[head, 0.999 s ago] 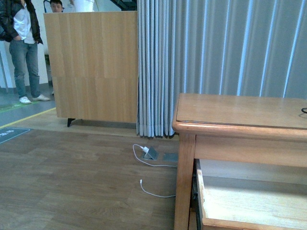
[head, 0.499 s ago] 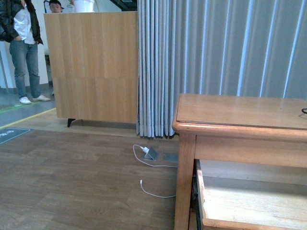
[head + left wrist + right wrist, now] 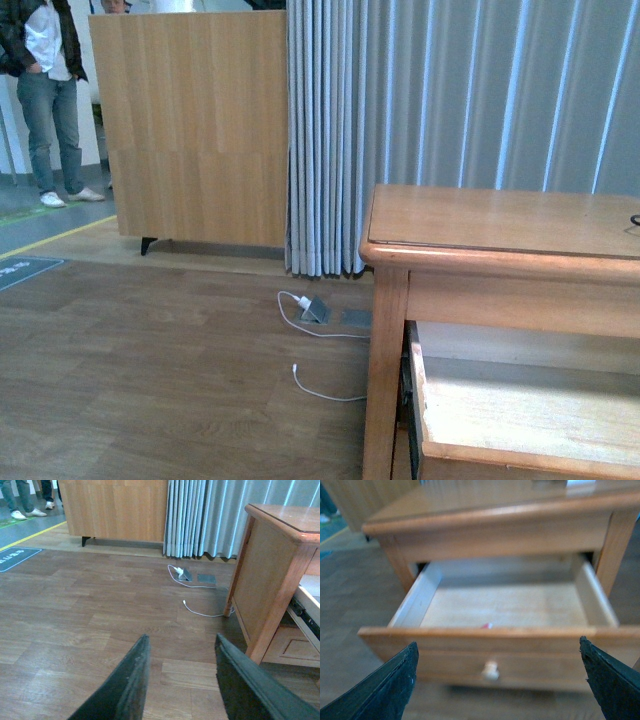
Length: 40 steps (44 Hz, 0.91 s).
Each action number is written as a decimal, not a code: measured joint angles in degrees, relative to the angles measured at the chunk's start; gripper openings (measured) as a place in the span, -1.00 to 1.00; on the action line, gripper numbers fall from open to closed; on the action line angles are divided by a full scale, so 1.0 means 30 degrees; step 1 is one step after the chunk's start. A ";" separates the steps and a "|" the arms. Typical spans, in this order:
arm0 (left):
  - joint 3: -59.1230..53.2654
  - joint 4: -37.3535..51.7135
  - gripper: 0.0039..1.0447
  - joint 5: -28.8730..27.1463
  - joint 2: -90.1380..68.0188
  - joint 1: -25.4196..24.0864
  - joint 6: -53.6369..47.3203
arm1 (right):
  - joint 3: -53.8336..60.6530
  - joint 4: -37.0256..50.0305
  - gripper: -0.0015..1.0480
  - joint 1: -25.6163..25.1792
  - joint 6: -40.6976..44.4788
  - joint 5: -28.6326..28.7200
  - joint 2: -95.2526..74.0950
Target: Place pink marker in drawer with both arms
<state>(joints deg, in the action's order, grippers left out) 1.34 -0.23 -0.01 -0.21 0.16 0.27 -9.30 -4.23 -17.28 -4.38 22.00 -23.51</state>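
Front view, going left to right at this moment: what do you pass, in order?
person → cabinet → curtain folds → dresser leg → drawer, standing open.

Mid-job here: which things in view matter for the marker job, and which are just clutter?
Job: drawer, pulled open; pink marker, a blurred speck inside it; left gripper; right gripper.
Lying about: white cable and grey wedge on floor; curtain; wooden cabinet; bystander.
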 joint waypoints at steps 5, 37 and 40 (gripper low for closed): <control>0.0000 0.0000 0.13 0.0000 0.0000 0.0000 0.0007 | -0.0758 -0.0954 0.84 0.1020 0.0758 -0.0204 -0.2608; 0.0000 0.0000 0.89 0.0000 0.0000 0.0000 -0.0007 | -0.6732 0.8976 0.84 0.5639 0.0721 -0.5756 -2.2360; 0.0000 0.0000 0.89 0.0000 0.0000 0.0000 -0.0007 | -0.7482 1.0258 0.84 0.5741 0.0495 -0.6186 -2.3627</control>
<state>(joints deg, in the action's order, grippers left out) 1.34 -0.23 -0.01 -0.21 0.16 0.25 -31.75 26.55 -0.05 -2.90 3.44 -94.39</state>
